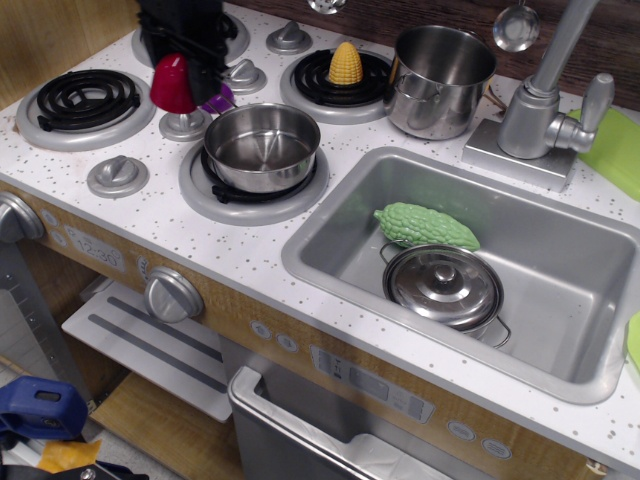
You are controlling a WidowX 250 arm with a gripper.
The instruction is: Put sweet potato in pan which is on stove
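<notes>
Spanning the white speckled stove (200, 235) were four black coil burners and one steel sink (560, 300) right of the pan (261, 147). That one shallow shiny pan sat on the near burner; one taller pot (441, 78) stood behind and right of it, one lidded pot (443, 287) in the sink. Just left of the pan, lifted off the surface, one dark-red glossy sweet potato (173, 84) hung gripped in the black gripper (185, 75).

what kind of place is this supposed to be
Most likely a toy play kitchen: a white speckled stove with coil burners, a steel sink with faucet, and plastic food like the corn.
</notes>
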